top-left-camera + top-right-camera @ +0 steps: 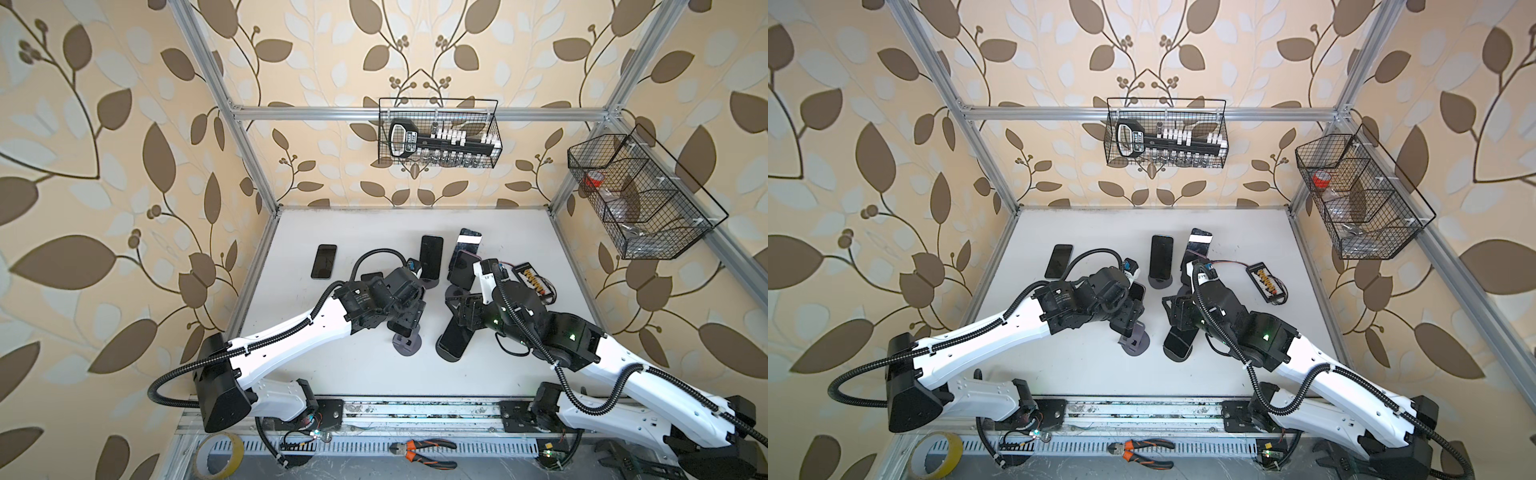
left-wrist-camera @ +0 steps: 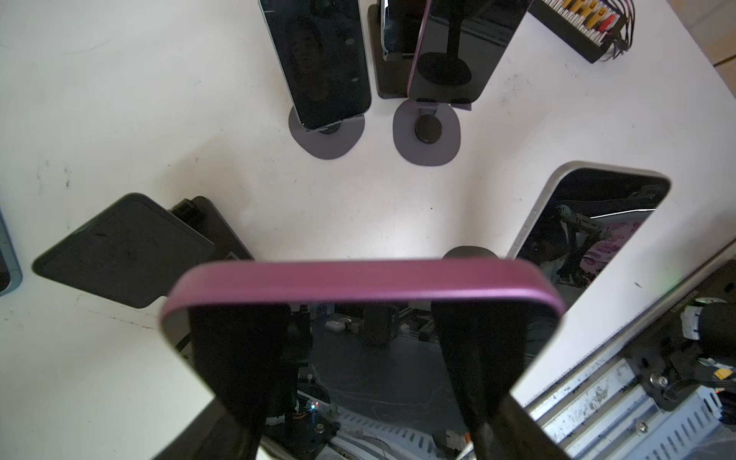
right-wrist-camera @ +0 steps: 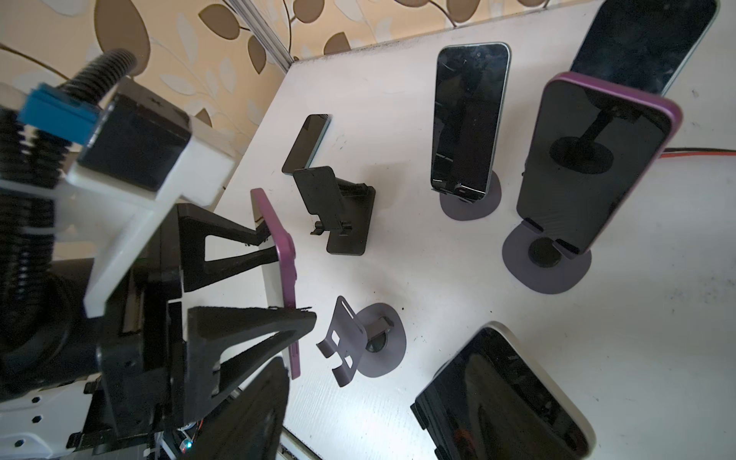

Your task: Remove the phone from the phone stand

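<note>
Purple-edged phone (image 2: 358, 278) clamped in L gripper (image 3: 288, 276), held apart from empty grey stand (image 3: 374, 346) on table (image 3: 438, 278), R gripper (image 1: 459, 311) near white-edged phone (image 2: 589, 231), part open

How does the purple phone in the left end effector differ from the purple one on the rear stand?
The gripped phone is clamped in the left end effector; the rear phone is untouched. The gripped phone is out of the empty grey stand beside it; the rear phone leans seated in its own stand. Both have purple rims and dark screens.
</note>
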